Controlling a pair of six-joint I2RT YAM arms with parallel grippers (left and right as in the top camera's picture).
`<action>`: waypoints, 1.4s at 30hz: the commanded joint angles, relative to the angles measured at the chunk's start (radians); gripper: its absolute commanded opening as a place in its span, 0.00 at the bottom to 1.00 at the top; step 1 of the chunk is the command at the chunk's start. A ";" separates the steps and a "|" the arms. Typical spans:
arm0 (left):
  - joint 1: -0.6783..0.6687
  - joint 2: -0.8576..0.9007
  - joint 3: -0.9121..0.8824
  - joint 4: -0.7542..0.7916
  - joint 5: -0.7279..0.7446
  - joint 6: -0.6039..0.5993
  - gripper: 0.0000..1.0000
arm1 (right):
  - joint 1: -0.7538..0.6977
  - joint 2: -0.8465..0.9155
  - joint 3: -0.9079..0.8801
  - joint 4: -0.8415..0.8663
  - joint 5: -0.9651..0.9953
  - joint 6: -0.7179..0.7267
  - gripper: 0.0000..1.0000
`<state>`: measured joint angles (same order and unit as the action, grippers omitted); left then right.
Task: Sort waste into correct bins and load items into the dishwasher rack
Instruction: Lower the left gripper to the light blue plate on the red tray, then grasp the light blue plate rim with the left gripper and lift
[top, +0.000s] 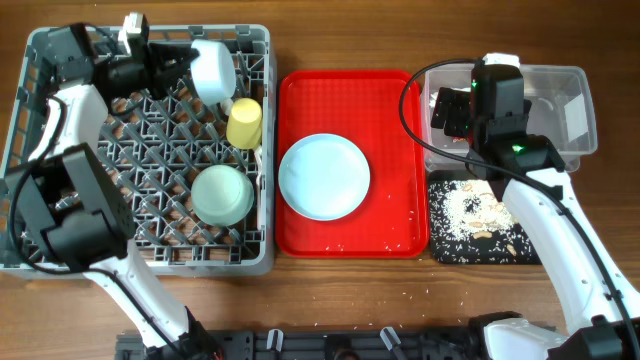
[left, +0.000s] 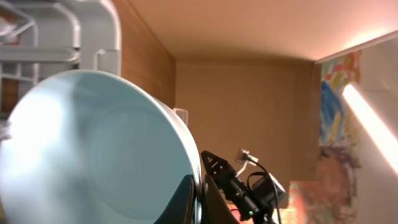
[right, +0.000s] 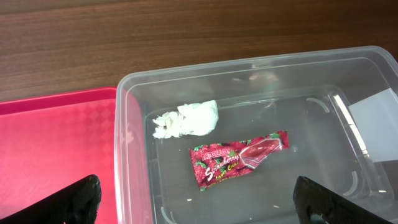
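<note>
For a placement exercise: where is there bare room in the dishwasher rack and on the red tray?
Free: the dishwasher rack's front strip, between the mint bowl and the near wall; the red tray's front strip below the blue plate. Crowded: the rack's back right, around the held bowl and yellow cup.

Two bowls (top: 222, 193), one cup (top: 245, 123), one plate (top: 324, 176)

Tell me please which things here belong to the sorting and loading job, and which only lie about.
Job: rack, far bowl, near bowl, cup, plate, clear tub, napkin, wrapper, black tray, rice scraps.
Lying about: red tray, wall picture.
</note>
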<state>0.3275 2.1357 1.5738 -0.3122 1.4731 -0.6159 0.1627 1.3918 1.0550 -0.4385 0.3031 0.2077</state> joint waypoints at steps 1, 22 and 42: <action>0.003 0.053 0.001 0.005 0.079 -0.024 0.04 | -0.002 -0.005 0.000 0.005 -0.009 0.002 1.00; 0.143 -0.392 0.001 -0.360 -0.481 0.256 1.00 | -0.002 -0.005 0.000 0.005 -0.009 0.002 1.00; -1.129 -0.106 -0.071 -0.611 -1.452 0.083 0.04 | -0.002 -0.005 0.000 0.005 -0.009 0.002 1.00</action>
<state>-0.7830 1.9450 1.5112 -0.9424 0.0635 -0.4725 0.1627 1.3918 1.0546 -0.4389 0.3031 0.2077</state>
